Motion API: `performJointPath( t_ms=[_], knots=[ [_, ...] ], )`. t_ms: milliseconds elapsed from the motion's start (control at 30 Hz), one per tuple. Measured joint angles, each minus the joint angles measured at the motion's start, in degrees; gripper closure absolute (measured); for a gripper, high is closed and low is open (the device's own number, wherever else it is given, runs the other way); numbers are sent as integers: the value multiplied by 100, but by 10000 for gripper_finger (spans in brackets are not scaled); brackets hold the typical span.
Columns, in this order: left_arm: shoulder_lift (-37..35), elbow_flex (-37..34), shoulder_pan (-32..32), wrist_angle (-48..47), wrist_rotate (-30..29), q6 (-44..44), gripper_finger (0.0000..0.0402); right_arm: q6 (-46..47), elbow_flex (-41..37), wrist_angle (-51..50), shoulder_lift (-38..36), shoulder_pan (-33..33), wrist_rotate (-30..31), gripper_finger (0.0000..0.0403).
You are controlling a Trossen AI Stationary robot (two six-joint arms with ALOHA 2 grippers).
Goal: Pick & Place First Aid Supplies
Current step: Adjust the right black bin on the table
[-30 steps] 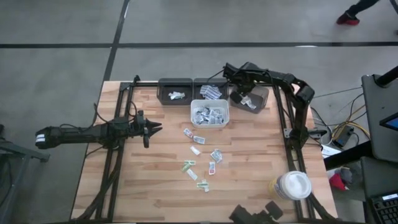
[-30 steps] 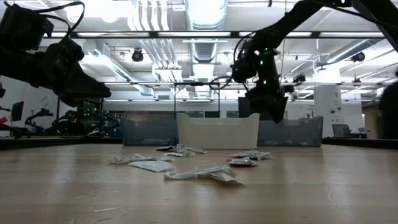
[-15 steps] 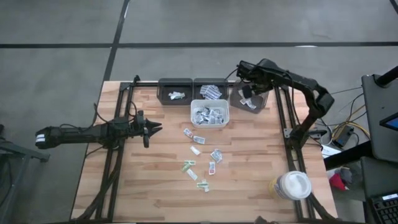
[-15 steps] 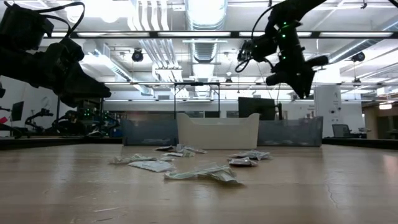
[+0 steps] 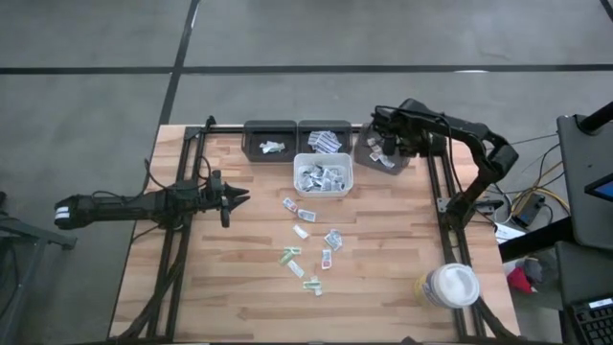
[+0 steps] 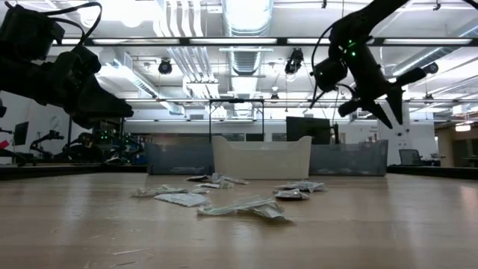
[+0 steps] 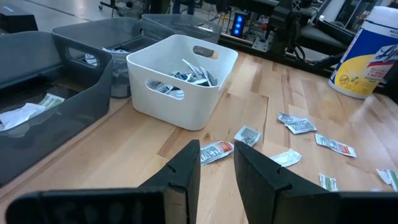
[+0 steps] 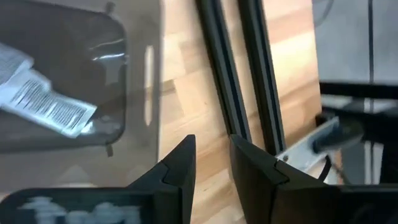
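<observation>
Fingers, high view: my left fingers hover over the desk's left half, tips aimed at the middle. My right fingers hang just right of the right grey bin at the far edge.
Sachets, high view: loose sachets lie scattered mid-desk, just in front of the white bin, which holds many more. The scatter's long axis runs from that bin toward the near edge. The pieces point every way.
Nearer arm: I judge the left. The closest sachet lies straight ahead of its tips, while the right would have to come back across the white bin.
Low view: right fingers are high above the desk, tips slanting down. The left is a dark mass, also raised. The sachets lie flat on the wood.
Left wrist view: my fingers stand slightly apart with nothing between them. One oblong sachet lies just beyond the tips, its long axis slanted across my line of reach. A tub stands well beyond.
Right wrist view: these fingers are parted a little too, and empty. One printed sachet lies inside the grey bin, off to one side of the tips, long axis slanted.
</observation>
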Motion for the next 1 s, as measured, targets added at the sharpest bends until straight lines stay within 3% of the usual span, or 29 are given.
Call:
performJointPath(
  t_ms=[433,767,1000],
  knots=[
    [2,0,1,0,0,6,307,1286,-239,74,0,-285,-82,266],
    [0,-2,1,-2,0,8,307,1096,-239,821,0,-508,-79,249],
    [0,-2,1,0,2,-3,307,899,-239,751,0,-723,-75,238]
  ],
)
